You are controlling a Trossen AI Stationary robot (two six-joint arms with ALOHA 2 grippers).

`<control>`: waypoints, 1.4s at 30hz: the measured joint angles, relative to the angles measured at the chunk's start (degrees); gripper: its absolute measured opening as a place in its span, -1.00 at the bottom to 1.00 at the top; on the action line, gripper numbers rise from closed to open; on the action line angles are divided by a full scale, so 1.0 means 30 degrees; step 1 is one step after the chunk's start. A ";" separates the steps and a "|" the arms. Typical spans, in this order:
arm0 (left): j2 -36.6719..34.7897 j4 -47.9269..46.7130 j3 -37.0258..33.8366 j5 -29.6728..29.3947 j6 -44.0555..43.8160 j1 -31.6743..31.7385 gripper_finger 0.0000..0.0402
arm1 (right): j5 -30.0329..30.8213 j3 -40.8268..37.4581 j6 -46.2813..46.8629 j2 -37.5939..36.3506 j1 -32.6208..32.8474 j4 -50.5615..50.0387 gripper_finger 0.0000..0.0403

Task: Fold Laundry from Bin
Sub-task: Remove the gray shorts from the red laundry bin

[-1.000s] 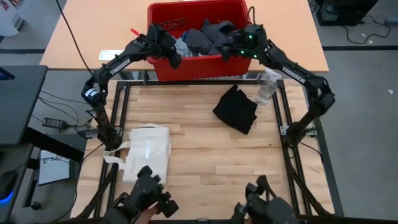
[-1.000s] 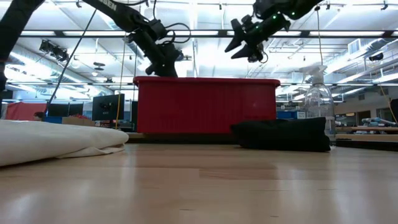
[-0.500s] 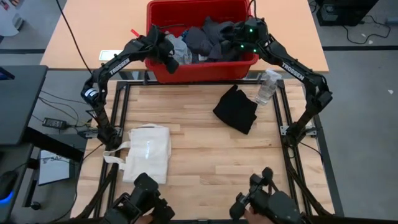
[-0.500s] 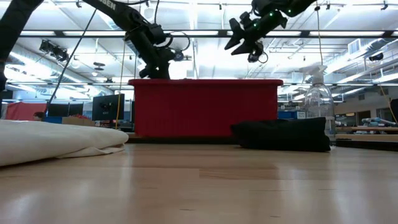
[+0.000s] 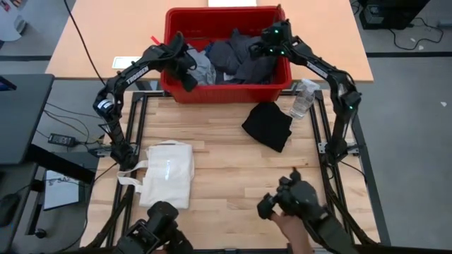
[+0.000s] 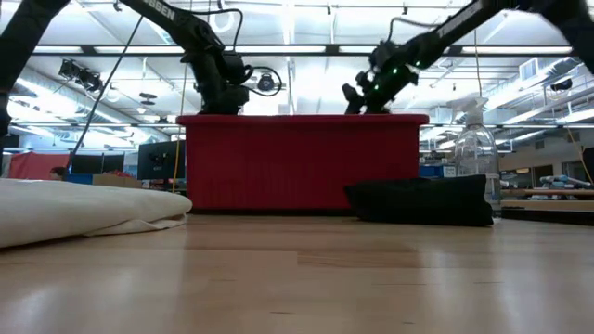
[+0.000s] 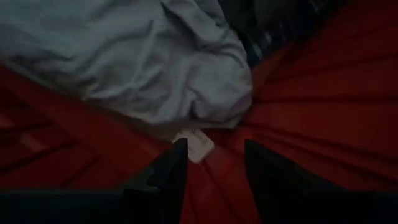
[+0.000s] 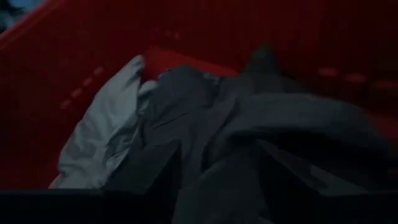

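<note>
Red bin (image 5: pixel 224 88) at twelve o'clock holds the laundry (image 5: pixel 233 55). Both claws sit inside, spread and holding nothing: left gripper (image 7: pixel 211 163) by the light grey piece (image 7: pixel 134 59), right gripper (image 8: pixel 217 171) over dark tops. Pinching one layer would lift cleanest

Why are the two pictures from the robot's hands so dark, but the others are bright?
Left wrist view: the camera is down inside the red bin, shaded, facing a light grey piece. Right wrist view: equally dim over dark grey tops. Low view: bright ceiling lights behind.
</note>
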 joint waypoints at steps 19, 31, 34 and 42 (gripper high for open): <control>-0.1453 0.4568 0.0047 0.0216 -0.1575 -0.0001 -0.19 | 0.1091 1.0472 -0.1535 0.8549 0.0324 -1.0391 0.02; -0.3563 0.7295 0.0069 0.0044 -0.1650 0.0021 -0.19 | 0.0655 1.0552 -0.1091 0.7987 0.0094 -0.9944 -0.87; -0.4206 0.7474 0.0069 0.0007 -0.1650 0.0021 -0.19 | 0.1227 1.0543 -0.1151 0.6871 0.0178 -0.9232 -0.87; -0.5500 0.7858 0.0091 -0.0124 -0.1641 0.0021 -0.19 | 0.2430 1.0545 -0.1512 0.2590 0.0962 -0.6393 -0.87</control>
